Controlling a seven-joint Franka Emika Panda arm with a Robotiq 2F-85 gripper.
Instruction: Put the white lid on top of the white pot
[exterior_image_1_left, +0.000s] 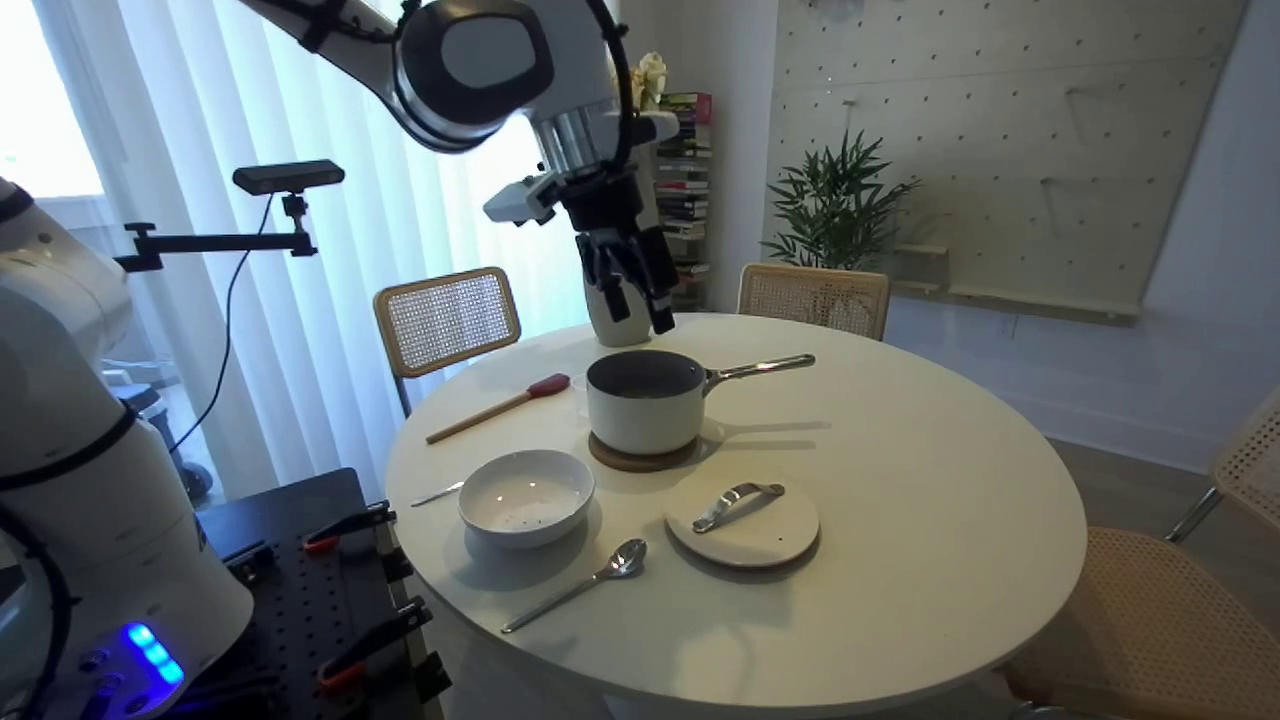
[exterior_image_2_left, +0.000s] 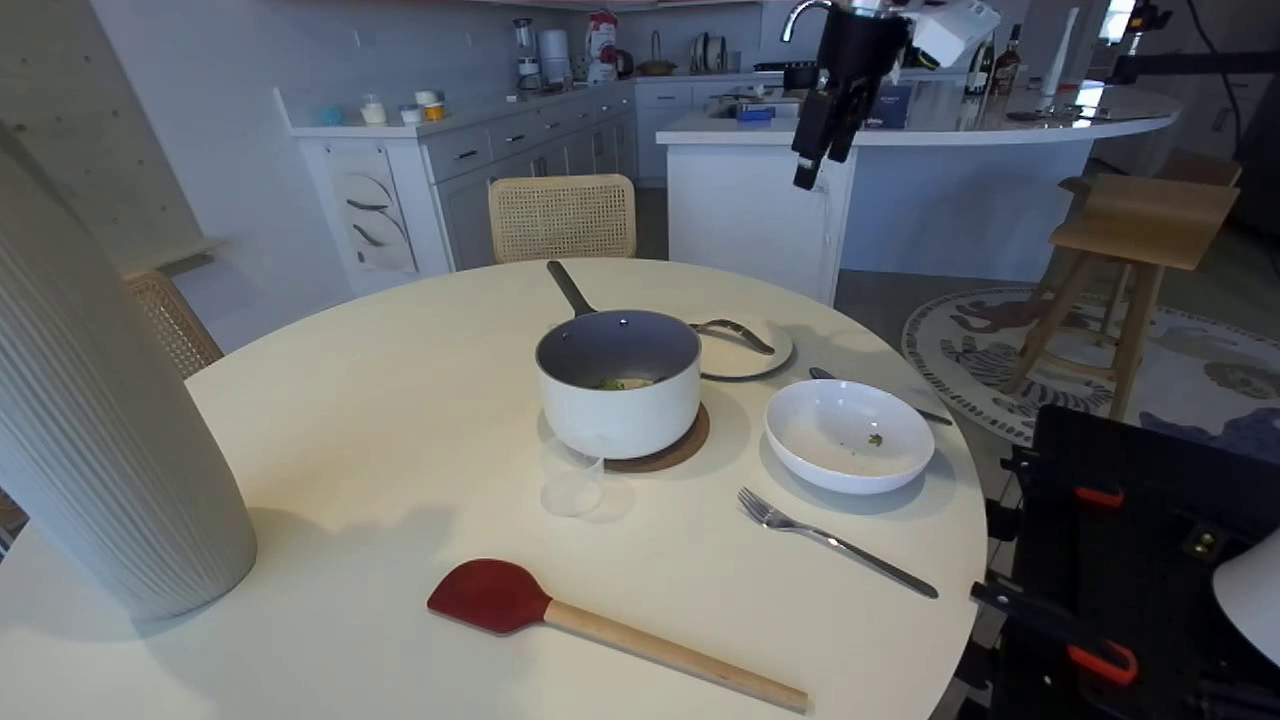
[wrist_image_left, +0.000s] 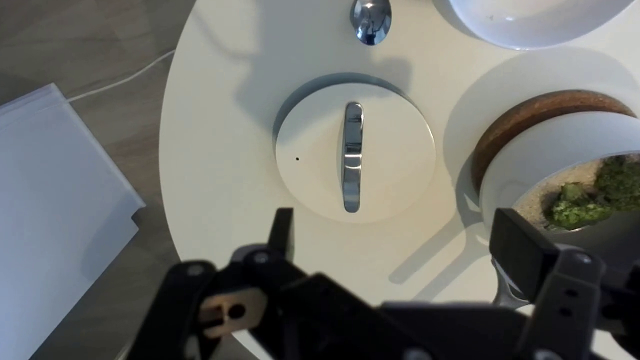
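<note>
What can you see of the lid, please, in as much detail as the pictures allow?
The lid is a round, off-white disc with a smooth, matte-looking top. A shiny, metal-looking strap handle arches across its middle, fixed at both ends, and a small dark dot, perhaps a vent, sits near the edge. It rests handle up on the table, beside the pot and apart from it. Nothing but the table appears to touch it. Its underside is hidden.

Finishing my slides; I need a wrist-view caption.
Beyond the open gripper, the white lid lies beside the uncovered white pot.
</note>
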